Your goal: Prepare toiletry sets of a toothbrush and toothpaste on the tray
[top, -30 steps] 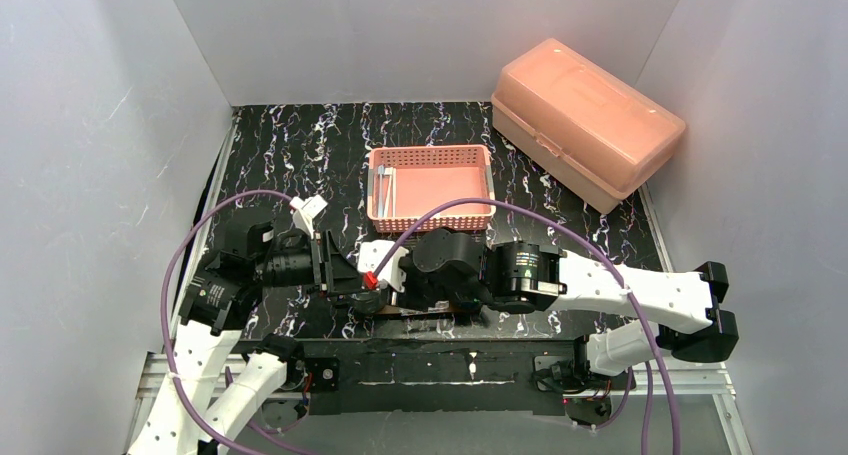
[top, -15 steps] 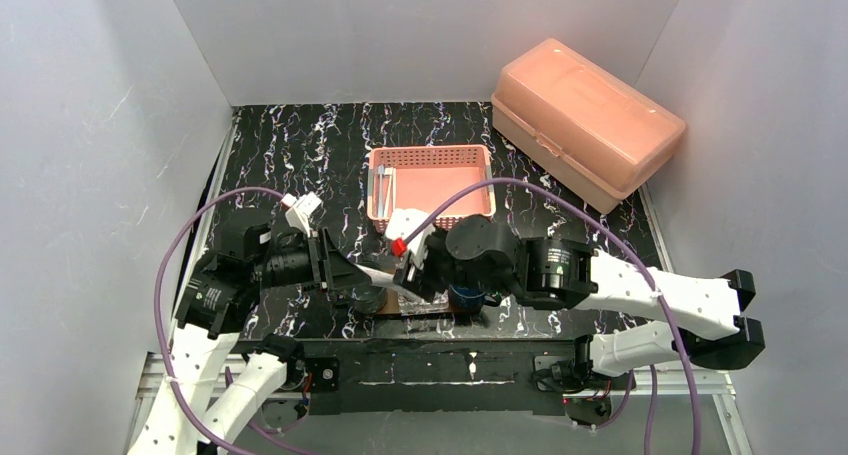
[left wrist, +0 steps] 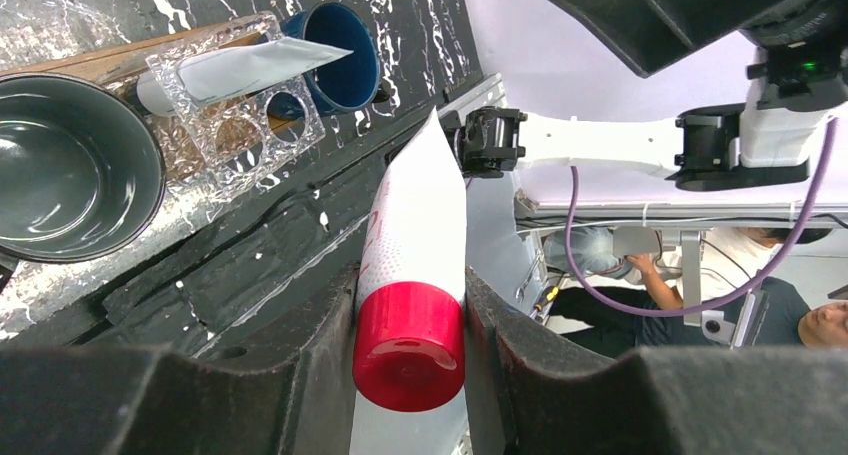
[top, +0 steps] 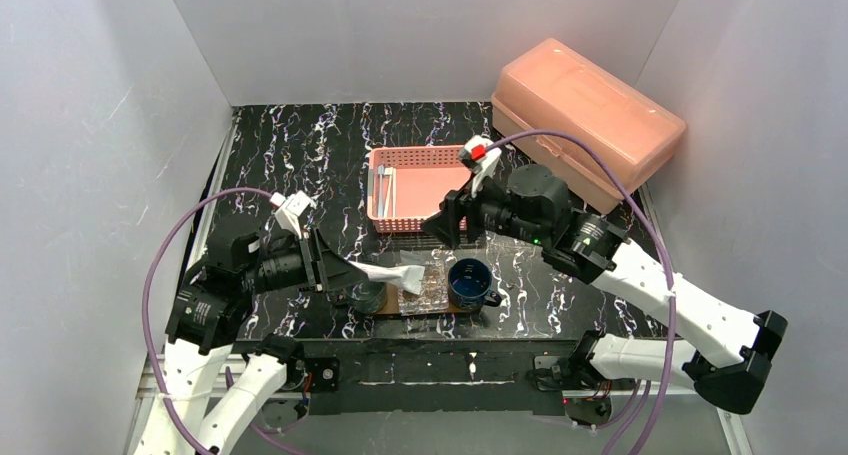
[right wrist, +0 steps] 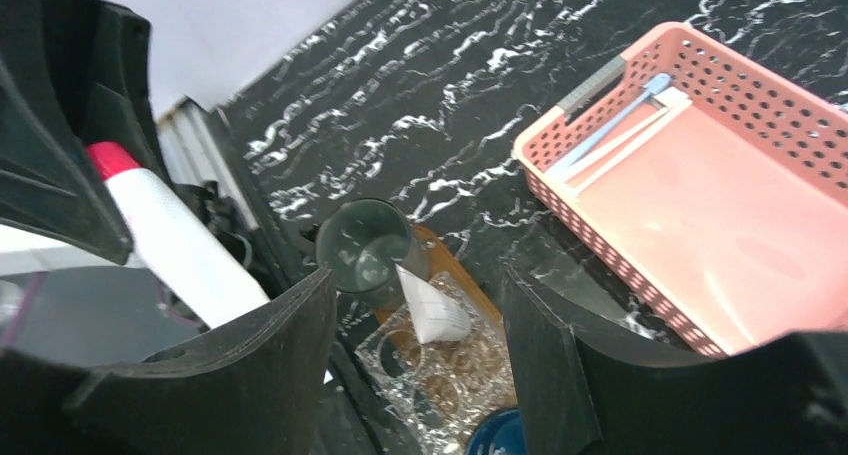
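My left gripper (top: 345, 273) is shut on a white toothpaste tube with a red cap (left wrist: 410, 345), held level just above the smoky grey cup (top: 365, 297). The brown tray (top: 400, 313) carries that cup, a clear faceted glass (top: 428, 287) and a dark blue mug (top: 468, 281). Another white toothpaste tube (right wrist: 432, 310) leans in the clear glass (left wrist: 235, 115). The grey cup (left wrist: 70, 165) and the mug (left wrist: 340, 40) look empty. My right gripper (top: 452, 218) hangs open and empty above the basket's near edge. Toothbrushes (right wrist: 620, 135) lie in the pink basket (right wrist: 700, 205).
The pink mesh basket (top: 430, 187) sits mid-table behind the tray, its toothbrushes (top: 383, 190) at the left end. A large salmon lidded box (top: 585, 120) fills the back right corner. White walls close in the black marbled table on three sides.
My right gripper opened, let go of the toothpaste tube my left gripper now holds, then rose and pulled back toward the basket. My left gripper kept its tube and shifted slightly.
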Robot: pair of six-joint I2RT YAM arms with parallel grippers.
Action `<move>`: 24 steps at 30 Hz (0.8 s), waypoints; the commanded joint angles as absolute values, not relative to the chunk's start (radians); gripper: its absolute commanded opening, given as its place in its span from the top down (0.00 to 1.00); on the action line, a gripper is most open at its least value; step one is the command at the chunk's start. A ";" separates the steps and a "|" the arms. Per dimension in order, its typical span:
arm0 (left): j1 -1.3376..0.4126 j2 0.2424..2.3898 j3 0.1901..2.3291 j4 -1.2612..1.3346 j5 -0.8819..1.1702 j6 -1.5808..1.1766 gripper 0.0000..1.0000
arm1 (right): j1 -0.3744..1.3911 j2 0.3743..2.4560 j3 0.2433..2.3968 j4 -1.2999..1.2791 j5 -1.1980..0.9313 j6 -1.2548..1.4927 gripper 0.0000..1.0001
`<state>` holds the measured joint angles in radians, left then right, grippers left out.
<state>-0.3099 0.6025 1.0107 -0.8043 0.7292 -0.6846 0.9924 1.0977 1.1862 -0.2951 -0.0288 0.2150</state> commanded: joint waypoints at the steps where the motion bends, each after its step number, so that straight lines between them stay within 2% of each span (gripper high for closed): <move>1: -0.313 0.578 1.041 -0.731 0.738 -0.730 1.00 | 0.919 1.045 1.132 -0.117 -0.236 0.404 0.31; 12: -0.313 0.508 1.015 -0.574 0.716 -0.869 1.00 | 0.856 0.933 0.902 0.209 -0.405 0.687 0.30; 24: -0.313 0.452 0.951 -0.385 0.719 -1.004 1.00 | 0.853 0.922 0.781 0.561 -0.514 0.939 0.30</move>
